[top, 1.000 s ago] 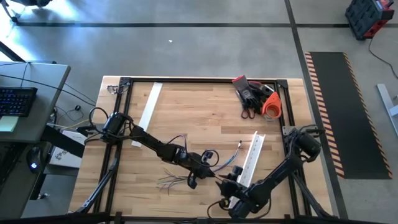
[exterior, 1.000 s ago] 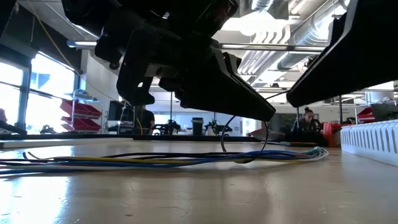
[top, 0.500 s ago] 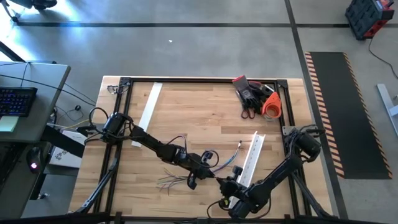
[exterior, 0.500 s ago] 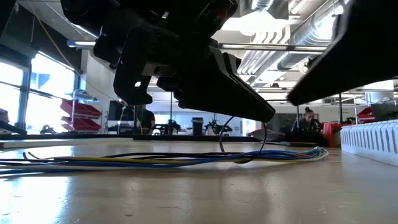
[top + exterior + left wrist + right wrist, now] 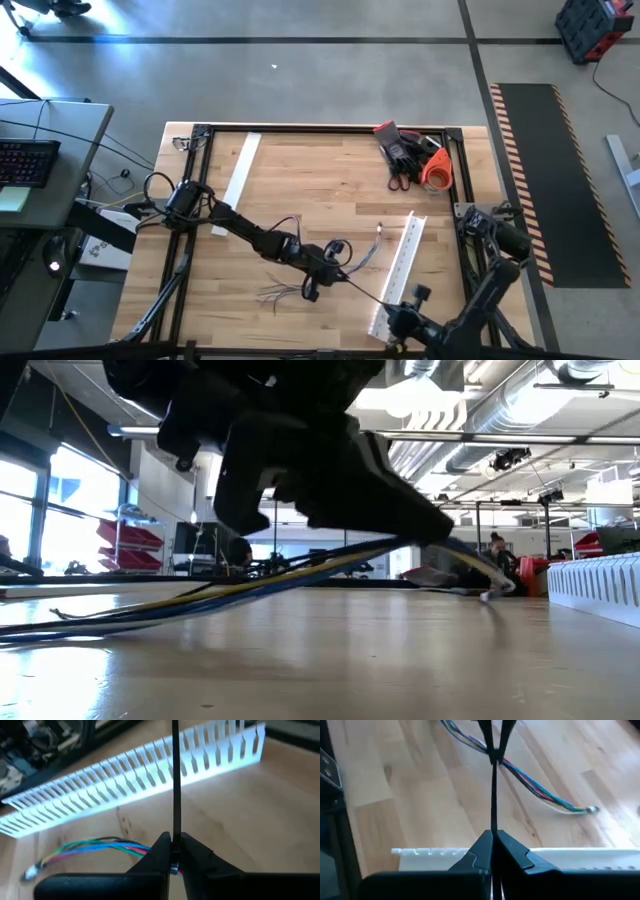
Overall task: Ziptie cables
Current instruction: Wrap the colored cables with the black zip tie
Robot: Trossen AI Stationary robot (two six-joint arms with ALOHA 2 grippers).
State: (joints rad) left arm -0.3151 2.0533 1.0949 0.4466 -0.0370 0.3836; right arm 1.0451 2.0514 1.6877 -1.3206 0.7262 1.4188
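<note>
The cables (image 5: pixel 278 293) are a loose bunch of thin coloured wires near the table's middle front. Their middle is raised under my left gripper (image 5: pixel 338 276). Both ends (image 5: pixel 90 622) lie on the wood. A thin black zip tie (image 5: pixel 366 293) runs straight from my left gripper to my right gripper (image 5: pixel 394 313), which sits near the front edge. Both grippers are shut on it. The same cables (image 5: pixel 536 786) also show in the right wrist view, beyond the strap. My left gripper pinches the zip tie's strap (image 5: pixel 175 832) between its two fingertips, right where it meets the cables (image 5: pixel 100 844). The fingers slant down from the table's left. The bundle hangs raised there, its ends on the table. My right gripper pinches the strap's free end (image 5: pixel 493 822) between its two fingertips, slanting down from the near right. The fingers lie along the strap. The strap (image 5: pixel 493 785) runs taut and clear of the table to the other gripper's fingers (image 5: pixel 485 735).
A long white slotted channel (image 5: pixel 402 268) lies just right of my left gripper, under the right arm's reach. A flat white strip (image 5: pixel 241 170) lies at the far left. A red, black and orange heap of tools (image 5: pixel 410 152) sits at the far right corner.
My right gripper has moved up and toward the table's near edge and right, drawing the zip tie's strap out straight and taut. The cables' middle has risen off the wood at my left gripper, while their ends stay down. My left gripper has kept its place.
</note>
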